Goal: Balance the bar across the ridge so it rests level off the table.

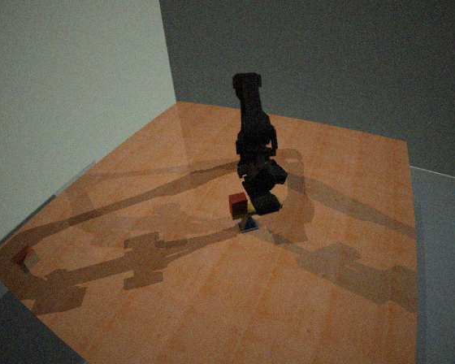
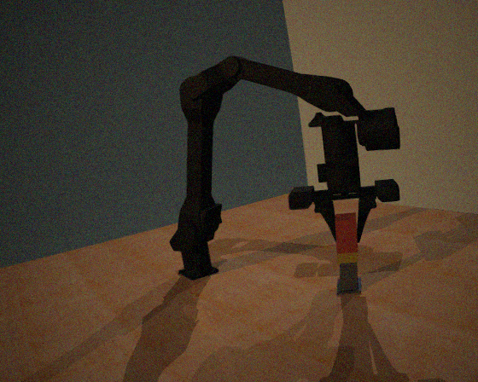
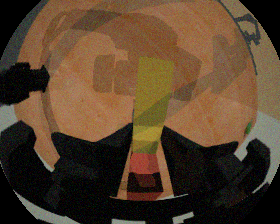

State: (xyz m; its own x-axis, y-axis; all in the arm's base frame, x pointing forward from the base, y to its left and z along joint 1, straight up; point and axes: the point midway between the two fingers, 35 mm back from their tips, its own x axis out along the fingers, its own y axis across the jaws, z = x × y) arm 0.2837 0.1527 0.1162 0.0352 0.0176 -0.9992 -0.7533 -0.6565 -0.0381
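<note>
Our gripper [image 2: 346, 232] is clamped on the bar [image 2: 346, 257], yellow with a red block at one end, held directly over the ridge [image 2: 348, 279] on the tabletop [image 2: 113, 298]. We judge the red end heavier (it sits left of the ridge in the top view), so we should centre the balance point, not the middle, confirm level, then release gently.

Mid-worktop [image 1: 310, 284], the ridge [image 1: 249, 224] and the bar [image 1: 245, 207], clamped in the hand [image 1: 266, 205], block passage. 1 small red block [image 1: 22, 254] sits near the left corner. Open room lies toward the near edge.
</note>
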